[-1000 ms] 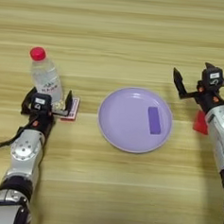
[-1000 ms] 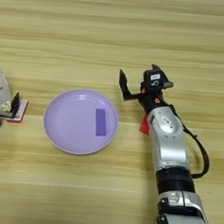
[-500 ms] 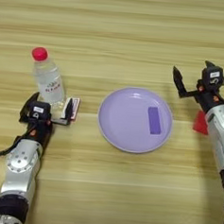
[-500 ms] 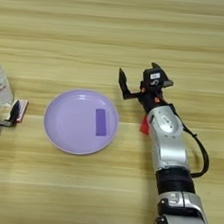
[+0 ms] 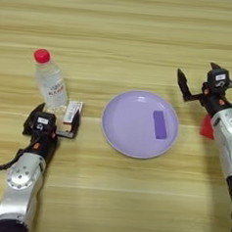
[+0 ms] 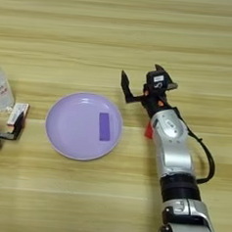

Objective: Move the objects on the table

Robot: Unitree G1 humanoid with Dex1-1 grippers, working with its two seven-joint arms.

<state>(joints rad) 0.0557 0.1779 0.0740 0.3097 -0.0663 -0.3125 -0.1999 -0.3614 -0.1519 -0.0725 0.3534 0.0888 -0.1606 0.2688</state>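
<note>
Taking the lilac plate (image 5: 139, 123) as your landmark: your left gripper (image 5: 53, 125) is sitting left of it, fingers spread and holding nothing, one tip touching the white pack (image 5: 72, 112). The bottle (image 5: 50, 84) is standing just behind. Nudging forward is likely risking a topple. Your right gripper (image 6: 142, 88) is hanging released right of the plate, its arm hiding most of the red cube (image 5: 207, 127).

left gripper (image 5: 52, 123): fingers spread, low at left | right gripper (image 6: 142, 83): fingers spread, at right
</note>
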